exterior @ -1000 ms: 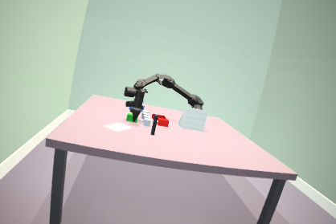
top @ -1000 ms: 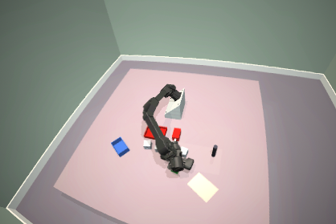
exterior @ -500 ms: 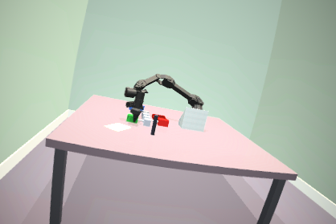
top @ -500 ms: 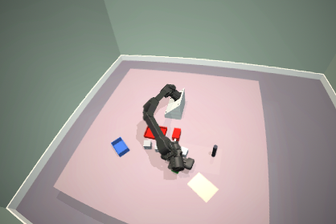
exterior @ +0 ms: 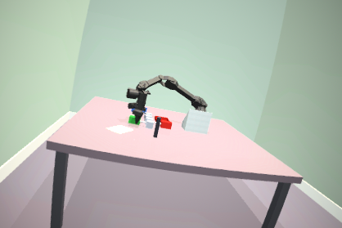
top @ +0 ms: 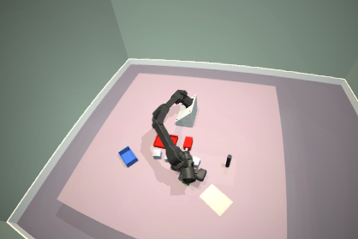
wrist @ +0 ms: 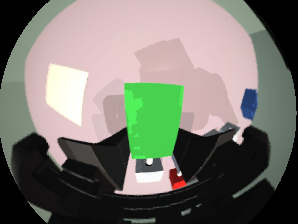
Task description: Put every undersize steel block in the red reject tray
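One green gauge clamped between fingers of claw.

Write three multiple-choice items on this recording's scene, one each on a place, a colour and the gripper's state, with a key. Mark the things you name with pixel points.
1. Seen from the top, where is the blue tray?
A) Right of the red tray
B) Left of the red tray
C) Under the arm

2. What colour is the gauge?
A) Green
B) Yellow
C) Black

3. How is the gripper?
A) Open and holding nothing
B) Shut on nothing
C) Shut on the gauge

Key:
1 B: the top view shows the blue tray [top: 128, 158] [wrist: 249, 104] left of the red tray [top: 159, 141].
2 A: the gauge [exterior: 132, 119] [wrist: 154, 120] shows green in the wrist view.
3 C: the gripper [wrist: 149, 125] has the gauge between its fingers.
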